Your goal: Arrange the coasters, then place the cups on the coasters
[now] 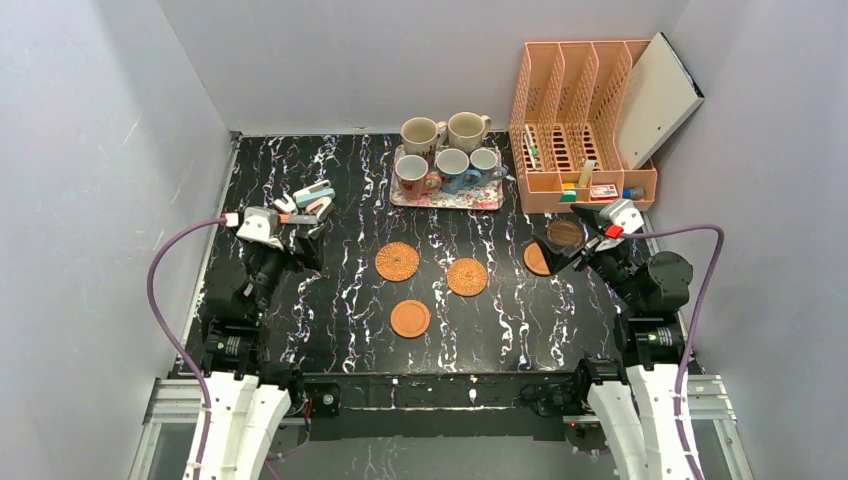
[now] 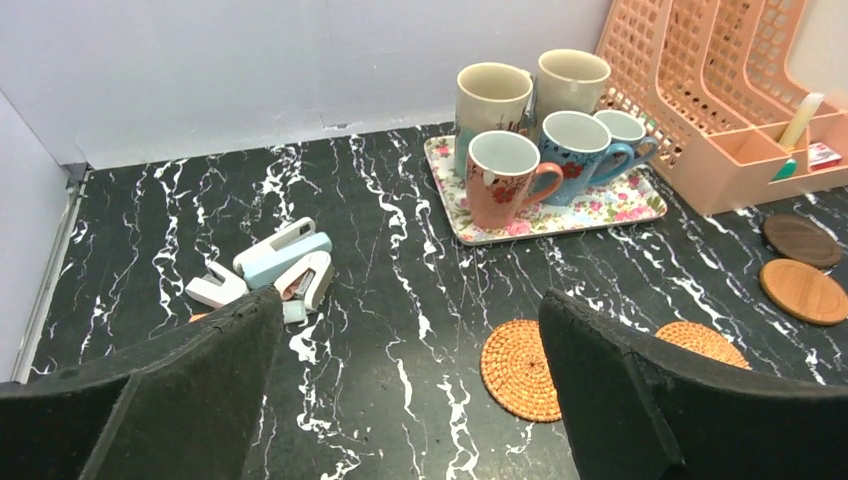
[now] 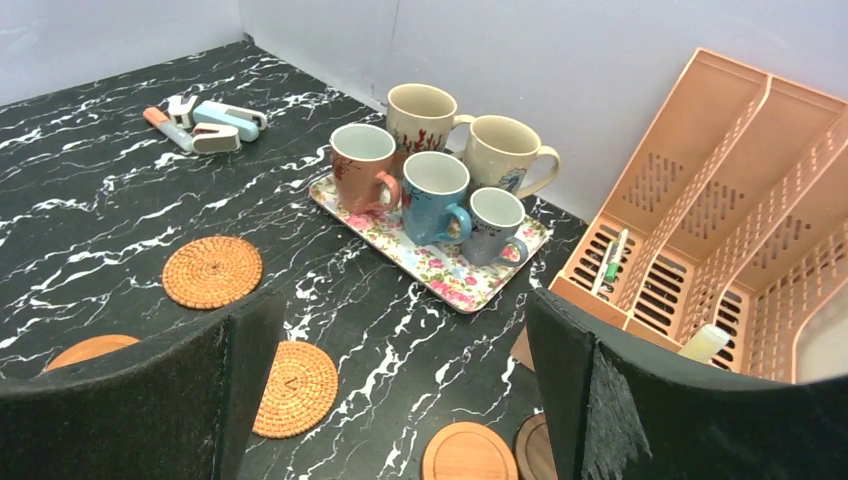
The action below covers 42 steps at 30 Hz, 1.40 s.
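In the centre of the overhead frame, flat on the black marbled table (image 1: 340,300): a left woven coaster (image 1: 397,261) and a right woven coaster (image 1: 467,277), near each other but apart, and lower between them one smooth orange coaster (image 1: 410,318). More to the right, a second smooth coaster (image 1: 536,259), partly covered by the right gripper (image 3: 400,305), and just above it a dark wooden coaster (image 1: 565,233). No cup on any coaster yet.

In the upper middle, a flowered tray (image 1: 446,200) with three cups upright in a row: pink cup (image 1: 412,176) at the left, blue cup (image 1: 452,170) in the middle, small cup (image 1: 485,163) at the right. Close behind them, a left cream cup (image 1: 420,133) and a right cream cup (image 1: 467,130); on the tray.

Right gripper above the two right-side coasters, jaws spread wide, nothing between them. Left gripper (image 2: 410,310) at the middle left, also spread wide and empty, near some small staplers (image 1: 305,203). At the upper right, just beside the tray, a peach file rack (image 1: 575,120).
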Tool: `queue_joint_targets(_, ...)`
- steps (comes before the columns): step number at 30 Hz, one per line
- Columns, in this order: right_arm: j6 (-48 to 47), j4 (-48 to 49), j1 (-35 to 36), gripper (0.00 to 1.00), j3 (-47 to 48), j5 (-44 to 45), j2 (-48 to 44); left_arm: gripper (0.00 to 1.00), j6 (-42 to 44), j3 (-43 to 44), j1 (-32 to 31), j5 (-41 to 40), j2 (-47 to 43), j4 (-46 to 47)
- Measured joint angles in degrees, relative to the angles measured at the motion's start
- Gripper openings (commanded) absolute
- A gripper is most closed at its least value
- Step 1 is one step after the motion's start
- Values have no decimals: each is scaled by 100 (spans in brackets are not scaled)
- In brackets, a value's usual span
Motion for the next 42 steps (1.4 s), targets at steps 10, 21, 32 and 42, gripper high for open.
queue_joint_targets(10,-61,-302,0,98,61,-348,236,98,17,7,0,68,332,-76)
queue_joint_targets(21,-332,-680,0,98,212,-896,492,98,1121,68,4,1366,549,-435)
queue_joint_targets(32,-485,-1126,0,98,376,-1554,1154,98,1904,319,4,2343,1786,-680)
queue_joint_targets(42,-608,-1156,0,98,376,-1609,1224,98,2297,-44,2,2743,1919,-656)
